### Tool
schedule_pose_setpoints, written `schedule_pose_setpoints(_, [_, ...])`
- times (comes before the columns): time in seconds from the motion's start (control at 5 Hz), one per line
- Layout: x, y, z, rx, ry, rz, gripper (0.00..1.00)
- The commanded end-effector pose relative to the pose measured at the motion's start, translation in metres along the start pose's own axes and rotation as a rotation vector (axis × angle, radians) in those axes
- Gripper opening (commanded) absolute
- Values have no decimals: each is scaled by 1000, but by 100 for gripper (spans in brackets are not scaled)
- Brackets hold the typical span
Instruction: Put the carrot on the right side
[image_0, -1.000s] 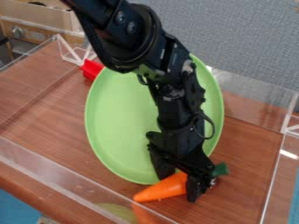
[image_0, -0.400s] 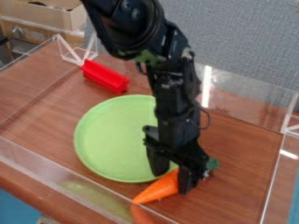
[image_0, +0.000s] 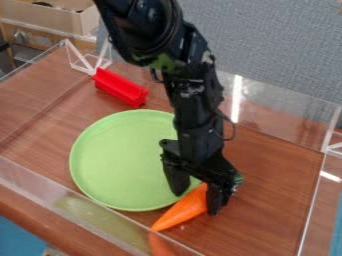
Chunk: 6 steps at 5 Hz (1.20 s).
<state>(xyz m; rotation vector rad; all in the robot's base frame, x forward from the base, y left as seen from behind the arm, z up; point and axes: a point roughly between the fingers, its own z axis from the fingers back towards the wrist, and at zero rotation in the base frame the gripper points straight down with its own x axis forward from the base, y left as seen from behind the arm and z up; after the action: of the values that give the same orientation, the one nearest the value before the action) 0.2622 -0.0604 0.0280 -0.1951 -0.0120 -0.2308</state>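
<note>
Camera: tool (image_0: 198, 178) points down at the carrot (image_0: 183, 209).

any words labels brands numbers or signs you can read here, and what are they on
There is no text that can be read.
Red block: no lettering shows.
Green plate: plain.
Carrot: no marking shows.
</note>
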Motion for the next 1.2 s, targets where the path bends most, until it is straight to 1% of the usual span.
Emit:
schedule_pose_setpoints(0.0, [-1,-5,-2,-1,-10,-21,0])
schedule_pose_setpoints(0.2, [-4,-11,-7,-7,-2,-32,100])
schedule_pose_setpoints(0.4, [-5,-17,-11,-11,17,-87,0])
schedule_pose_setpoints(0.6, [-2,-16,6,-6,-13,-30,100])
schedule_pose_setpoints(0.8, [8,-13,30,2,-58,43,100])
schedule_pose_setpoints(1.0, [20,-8,64,-6,-126,116,100])
